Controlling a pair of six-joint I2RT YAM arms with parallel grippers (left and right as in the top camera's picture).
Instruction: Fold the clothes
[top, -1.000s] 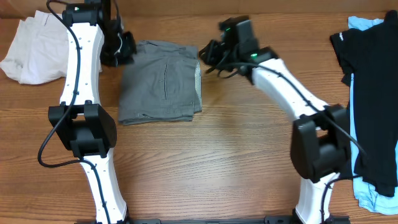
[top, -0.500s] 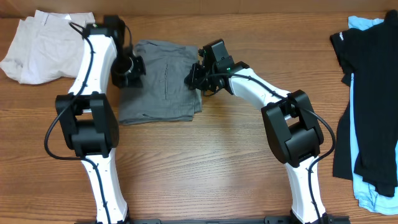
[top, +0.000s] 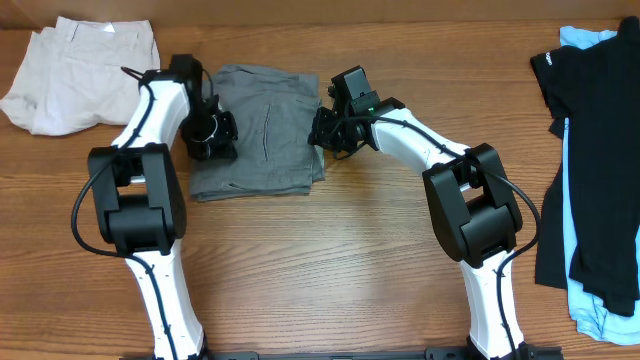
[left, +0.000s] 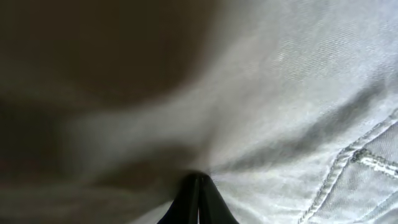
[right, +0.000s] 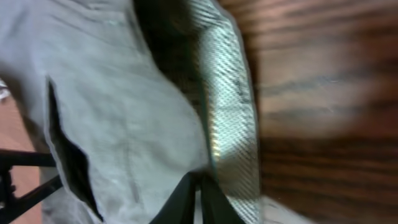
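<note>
The grey shorts (top: 262, 130) lie folded into a rectangle at the back middle of the table. My left gripper (top: 214, 136) sits on their left edge. In the left wrist view its fingertips (left: 199, 184) are pressed together, with grey cloth (left: 292, 93) puckering around them. My right gripper (top: 322, 132) is at the shorts' right edge. The right wrist view shows this gripper (right: 199, 182) shut on the cloth beside the woven waistband lining (right: 227, 124). The pinched layers under both tips are hidden.
Cream shorts (top: 70, 75) lie crumpled at the back left corner. A black garment (top: 595, 150) lies over a light-blue one (top: 592, 312) along the right edge. Bare wooden table (top: 330, 260) stretches in front of the grey shorts, between the two arm bases.
Both arms came down from the back onto the grey shorts. The left gripper slid nearer along the left edge. The right gripper reached the right edge and closed on it.
</note>
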